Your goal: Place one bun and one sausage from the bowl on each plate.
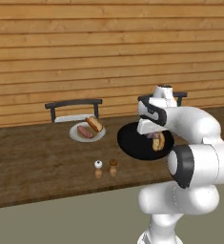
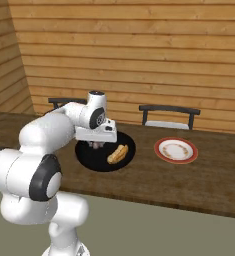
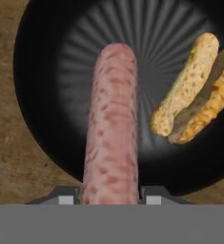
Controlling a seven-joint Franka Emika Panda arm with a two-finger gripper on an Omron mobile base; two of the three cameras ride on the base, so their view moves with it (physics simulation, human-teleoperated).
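Observation:
My gripper [image 3: 111, 198] is shut on a pink sausage [image 3: 112, 128], which runs lengthwise between the fingertips over the black bowl [image 3: 51, 71]. A split bun [image 3: 189, 90] lies in the bowl to the sausage's right. The hand [image 2: 95, 145] hovers low over the bowl's [image 2: 96, 159] left part, with the bun [image 2: 118, 153] beside it. The pale grey-white plate [image 1: 75, 136] left of the bowl [image 1: 132, 141] carries a bun [image 1: 95, 124] and a sausage [image 1: 85, 132]. The reddish-pink plate [image 2: 160, 150] right of the bowl has nothing on it.
Salt shaker [image 1: 98, 165] and pepper shaker [image 1: 113, 163] stand near the table's front edge, between the grey-white plate and the bowl. Two dark chairs [image 1: 74, 108] [image 2: 169, 116] stand behind the wooden table, against the plank wall.

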